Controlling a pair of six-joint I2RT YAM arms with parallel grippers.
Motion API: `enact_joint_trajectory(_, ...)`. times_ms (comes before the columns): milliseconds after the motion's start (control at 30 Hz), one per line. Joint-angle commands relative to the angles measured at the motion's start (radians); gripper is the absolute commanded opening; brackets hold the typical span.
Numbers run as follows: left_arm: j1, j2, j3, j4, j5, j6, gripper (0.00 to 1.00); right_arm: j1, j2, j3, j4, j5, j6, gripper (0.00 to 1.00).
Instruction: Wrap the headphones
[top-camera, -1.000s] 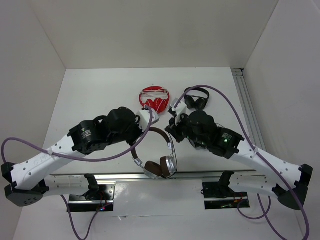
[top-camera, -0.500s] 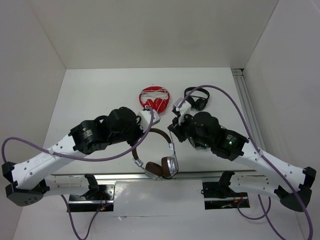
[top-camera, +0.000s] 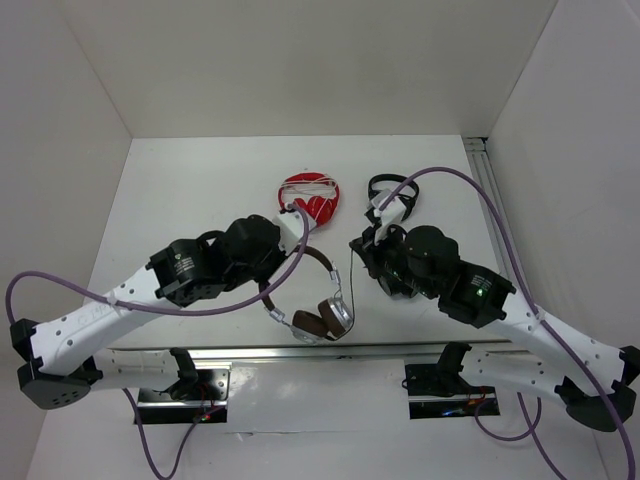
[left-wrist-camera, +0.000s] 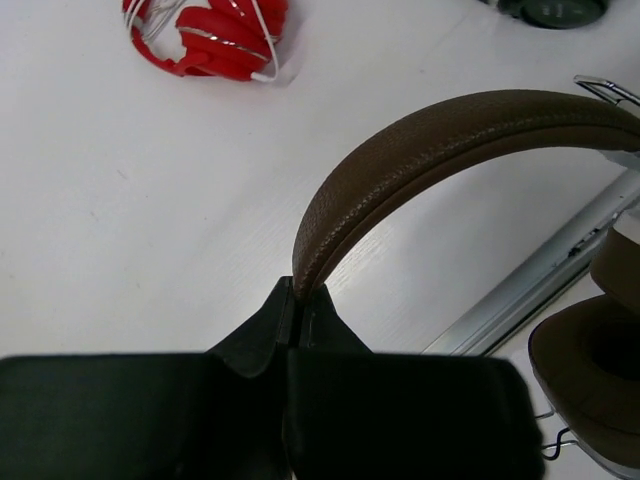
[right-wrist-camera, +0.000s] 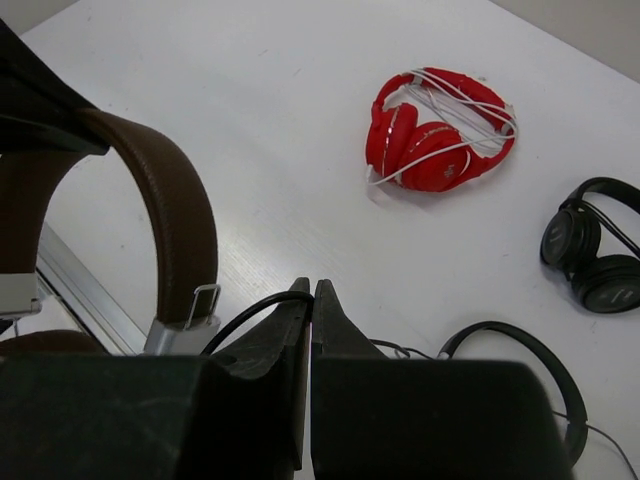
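The headphones (top-camera: 318, 300) have a brown headband (left-wrist-camera: 420, 140), silver cups and brown pads (left-wrist-camera: 590, 350). They hang near the table's front edge between the arms. My left gripper (top-camera: 297, 233) is shut on the middle of the headband (left-wrist-camera: 298, 290). My right gripper (top-camera: 358, 246) is shut on the thin dark cable (right-wrist-camera: 255, 310), pinched at its tips (right-wrist-camera: 312, 290). The cable runs from there down to the cups (top-camera: 350, 275). In the right wrist view the headband (right-wrist-camera: 170, 200) is just left of the jaws.
A red pair with white cord (top-camera: 311, 196) and small black pairs (top-camera: 392, 200) lie behind the grippers; they also show in the right wrist view (right-wrist-camera: 440, 130) (right-wrist-camera: 595, 250). A metal rail (top-camera: 300, 350) runs along the front edge. White walls stand on both sides.
My right gripper has moved right and back with the cable. The left gripper has shifted slightly left. The ear cups have shifted and turned slightly.
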Motion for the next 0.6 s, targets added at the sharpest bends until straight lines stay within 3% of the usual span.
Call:
enact_joint_trajectory(0,-0.006,0.016,0.014,0.013,-0.09,-0.052,0.0,0.004,0.004,0.058,0.013,-0.031,-0.003,0.0)
enact_joint_trajectory(133,-0.006,0.038,0.014,0.024,-0.014,-0.042,0.0,0.004,0.042,0.078,-0.007,-0.066,-0.013,0.0)
enact_joint_trajectory(567,-0.006,0.022,-0.006,0.09,0.052,0.009,0.0,0.013,0.139,0.087,-0.017,-0.097,0.005,0.0)
